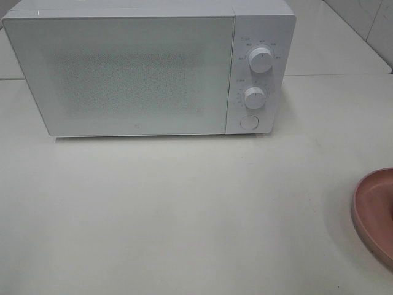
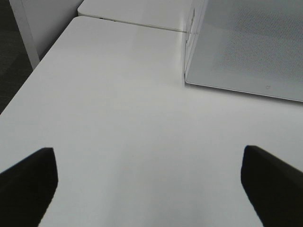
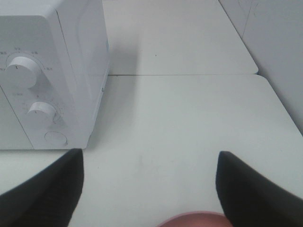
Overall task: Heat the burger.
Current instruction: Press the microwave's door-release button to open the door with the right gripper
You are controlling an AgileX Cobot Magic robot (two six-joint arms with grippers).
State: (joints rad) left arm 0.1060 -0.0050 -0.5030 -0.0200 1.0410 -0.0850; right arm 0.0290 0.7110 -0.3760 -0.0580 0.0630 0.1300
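White is nearly everything here: a boxy white microwave oven (image 1: 135,74) with a frosted, dot-patterned glass door stands shut on a pale off-white tabletop (image 1: 184,209), filling the high view from 10 o'clock round to 1 o'clock. On its control panel, at 1 o'clock, are two round white knobs, the upper dial (image 1: 261,61) directly above the lower dial (image 1: 253,98), with a round white push button (image 1: 249,122) beneath them. Small grey characters ring both dials, but they are too small to read. A tiny grey logo mark (image 1: 136,128) sits low on the middle of the door and cannot be read either. At 4 o'clock, cut off by the picture's edge, lies a round dusty-pink plate (image 1: 376,215), well apart from the oven. The burger shows in no view, and the frosted door hides the oven's inside, so where it is cannot be told. In the left wrist view, the left gripper (image 2: 147,152) has its two black fingers spread wide, gripping nothing, above the tabletop, with a lower corner of the oven door ahead. In the right wrist view, the right gripper (image 3: 149,155) is likewise spread wide and holds nothing. The pink plate's rim just shows between its fingers, and the oven's dial panel is ahead to one side.
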